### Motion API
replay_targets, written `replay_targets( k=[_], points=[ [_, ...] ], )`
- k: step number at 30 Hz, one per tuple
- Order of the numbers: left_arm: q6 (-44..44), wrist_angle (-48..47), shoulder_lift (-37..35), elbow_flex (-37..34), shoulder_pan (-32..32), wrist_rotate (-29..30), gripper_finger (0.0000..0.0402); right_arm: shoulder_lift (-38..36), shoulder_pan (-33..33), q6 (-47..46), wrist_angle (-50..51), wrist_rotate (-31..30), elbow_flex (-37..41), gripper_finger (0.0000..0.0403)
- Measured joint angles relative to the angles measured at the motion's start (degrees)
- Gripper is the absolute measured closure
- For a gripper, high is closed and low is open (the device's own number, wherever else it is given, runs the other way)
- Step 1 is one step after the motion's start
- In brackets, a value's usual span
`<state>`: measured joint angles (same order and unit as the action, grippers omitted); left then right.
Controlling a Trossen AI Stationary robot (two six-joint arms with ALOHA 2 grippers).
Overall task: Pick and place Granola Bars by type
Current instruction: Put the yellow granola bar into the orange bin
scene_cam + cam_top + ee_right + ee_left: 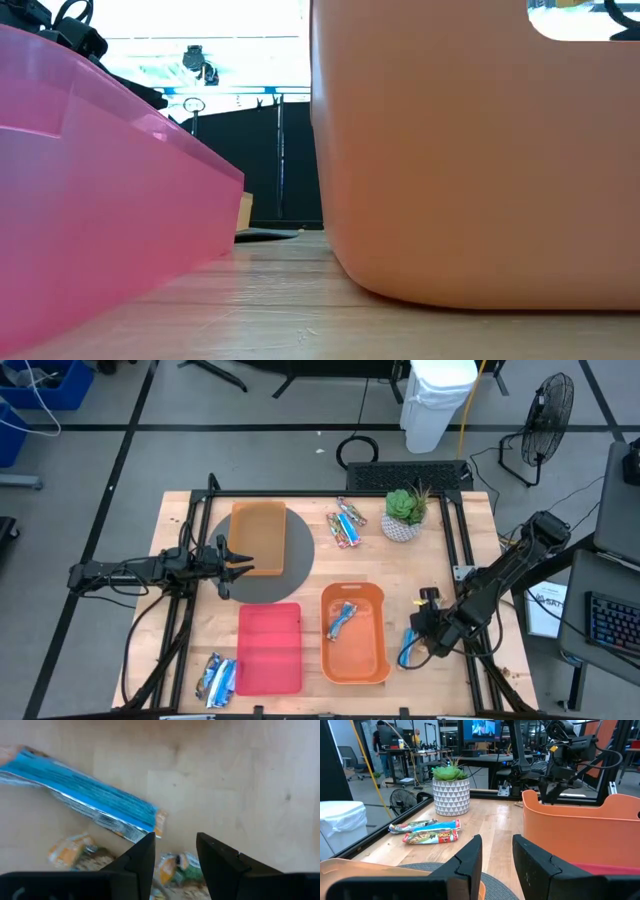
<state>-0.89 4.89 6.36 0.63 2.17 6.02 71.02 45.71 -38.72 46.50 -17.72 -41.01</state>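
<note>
From where I stand the sorting looks barely started. The near orange tray [377,660], at about five o'clock from the table's middle, holds only one blue-wrapped bar [343,618] near its far end. The red tray [270,650] at seven o'clock and the far orange tray [260,538] at ten o'clock both look empty.

Most of the Granola Bars lie loose on the wood: a mixed cluster [348,526] at twelve o'clock beside the potted plant [404,513], a blue-and-silver heap [219,678] at eight o'clock just outside the red tray, and a few at four o'clock under the right arm.

The right gripper [418,636] hovers low over that last group — its fingers are spread a little with nothing between them, and a blue bar [85,794] lies flat on the table just ahead. The left gripper [225,560] waits at nine o'clock by the far orange tray, fingers slightly apart and empty.

I'd judge nearly everything is left — three piles to split by wrapper.
</note>
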Motion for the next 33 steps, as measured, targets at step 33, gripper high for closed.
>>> replay_targets(
  k=[33],
  points=[
    [0.00,-0.01,0.00,0.00,0.00,0.00,0.0289,0.02,0.15,-4.18,-3.11,7.28,6.70,0.0294]
  ],
)
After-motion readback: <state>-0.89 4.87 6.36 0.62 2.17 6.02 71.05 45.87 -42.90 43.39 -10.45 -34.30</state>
